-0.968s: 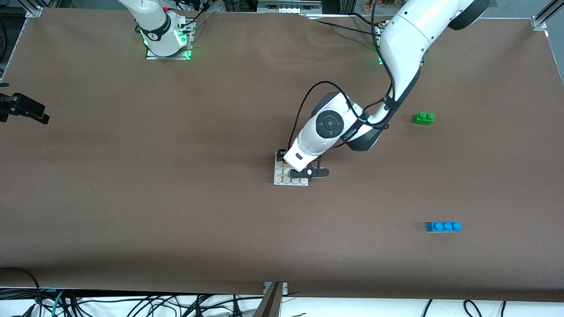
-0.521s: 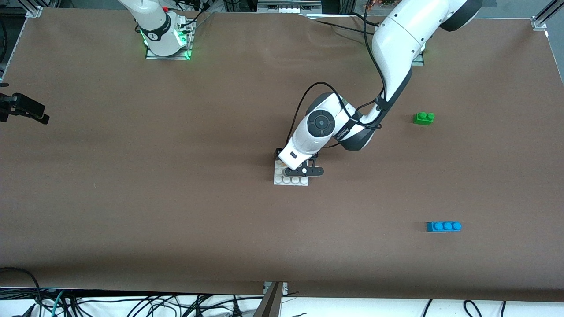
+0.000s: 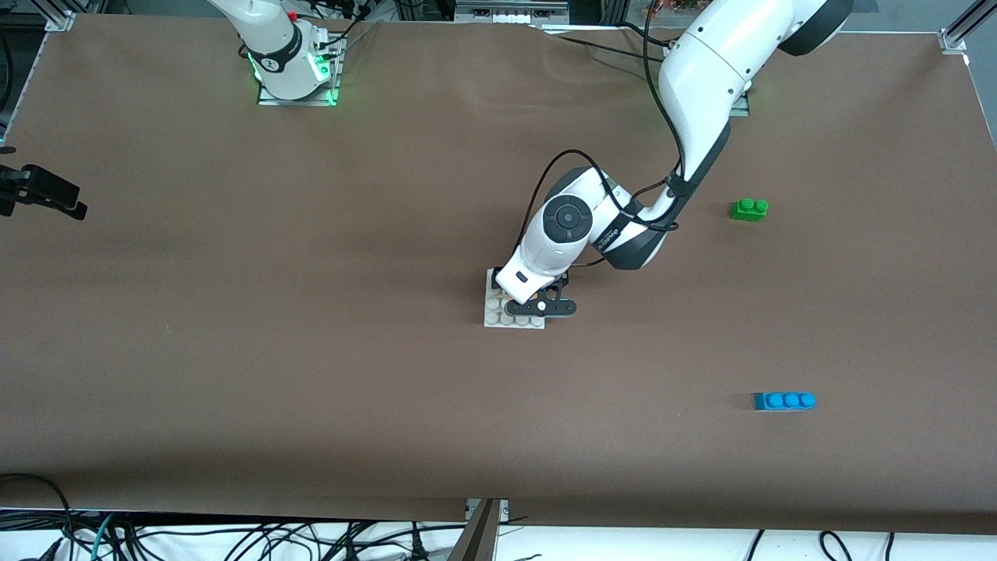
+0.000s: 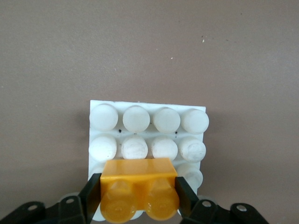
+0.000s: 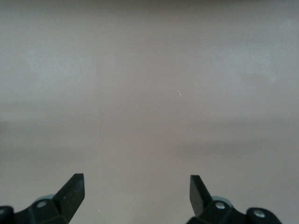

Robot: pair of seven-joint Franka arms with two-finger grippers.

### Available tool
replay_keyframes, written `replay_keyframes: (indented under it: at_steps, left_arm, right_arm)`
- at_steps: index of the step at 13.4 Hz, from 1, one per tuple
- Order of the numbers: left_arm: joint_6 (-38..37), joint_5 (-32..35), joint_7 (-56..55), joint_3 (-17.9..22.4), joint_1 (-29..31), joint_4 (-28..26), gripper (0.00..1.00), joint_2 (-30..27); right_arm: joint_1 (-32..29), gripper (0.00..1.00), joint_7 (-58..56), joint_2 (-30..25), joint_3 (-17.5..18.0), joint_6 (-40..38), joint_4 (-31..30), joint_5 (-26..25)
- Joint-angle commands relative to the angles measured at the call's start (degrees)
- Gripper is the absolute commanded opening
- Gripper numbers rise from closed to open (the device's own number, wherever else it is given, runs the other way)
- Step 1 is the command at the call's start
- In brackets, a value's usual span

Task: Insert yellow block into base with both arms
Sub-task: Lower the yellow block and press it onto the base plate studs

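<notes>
Alignment between block and studs governs the coming move. The left gripper (image 4: 139, 198) has its fingers clamped on the short ends of the yellow block (image 4: 139, 191), which hangs over the base (image 4: 148, 122). The base lies flat near the middle of the tabletop (image 3: 311, 374), well clear of every edge. In the left wrist view the block's long axis runs parallel to the base's stud rows, and the block covers part of the rows closest to the fingers; two full rows show uncovered. Whether the block already touches the studs cannot be told.

In the front view the left gripper (image 3: 540, 305) sits over the base (image 3: 494, 310), on the side toward the left arm's end. The right gripper (image 5: 137, 195) has its fingers spread apart with nothing between them, over bare tabletop; the right arm waits. The left arm is therefore the nearer one, and pressing straight down appears to be the next requirement. A green brick (image 3: 749, 209) and a blue brick (image 3: 784, 400) lie toward the left arm's end.
</notes>
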Motion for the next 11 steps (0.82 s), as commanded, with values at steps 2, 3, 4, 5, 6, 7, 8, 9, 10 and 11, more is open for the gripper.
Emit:
replay_keyframes:
  at_steps: [2,3,4,5,6,7,8,9,10,11]
  left_arm:
    - [-0.1,1.6,-0.6,0.2,-1.4,1.1,0.60,0.4]
    - [-0.1,1.6,-0.5,0.3,-1.5,0.9,0.60,0.5]
    - [-0.1,1.6,-0.1,0.3,-1.5,0.9,0.60,0.6]
    - [-0.1,1.6,0.0,0.3,-1.6,0.9,0.60,0.6]
    - [-0.1,1.6,0.0,0.4,-1.9,0.9,0.60,0.7]
    - [-0.2,2.4,0.1,0.4,-1.8,0.9,0.60,0.6]
    - [-0.2,4.1,0.1,0.4,-1.8,0.9,0.60,0.7]
    - [-0.2,4.6,-0.3,0.4,-2.1,0.9,0.60,1.0]
    - [-0.2,4.6,-0.5,0.4,-2.3,0.9,0.60,1.1]
    - [-0.2,4.6,-0.7,0.4,-2.3,0.9,0.60,1.2]
  right_arm:
    - [-0.2,1.00,-0.8,-0.5,0.1,0.5,-0.6,0.3]
    - [-0.2,1.00,-0.8,-0.5,0.1,0.5,-0.6,0.3]
    - [-0.2,1.00,-0.8,-0.5,0.1,0.5,-0.6,0.3]
    - [-0.2,1.00,-0.8,-0.5,0.1,0.5,-0.6,0.3]
    - [-0.2,1.00,-0.8,-0.5,0.1,0.5,-0.6,0.3]
    - [-0.2,1.00,-0.8,-0.5,0.1,0.5,-0.6,0.3]
    - [-0.2,1.00,-0.8,-0.5,0.1,0.5,-0.6,0.3]
    - [-0.2,1.00,-0.8,-0.5,0.1,0.6,-0.6,0.3]
    - [-0.2,1.00,-0.8,-0.5,0.1,0.5,-0.6,0.3]
    - [-0.2,1.00,-0.8,-0.5,0.1,0.5,-0.6,0.3]
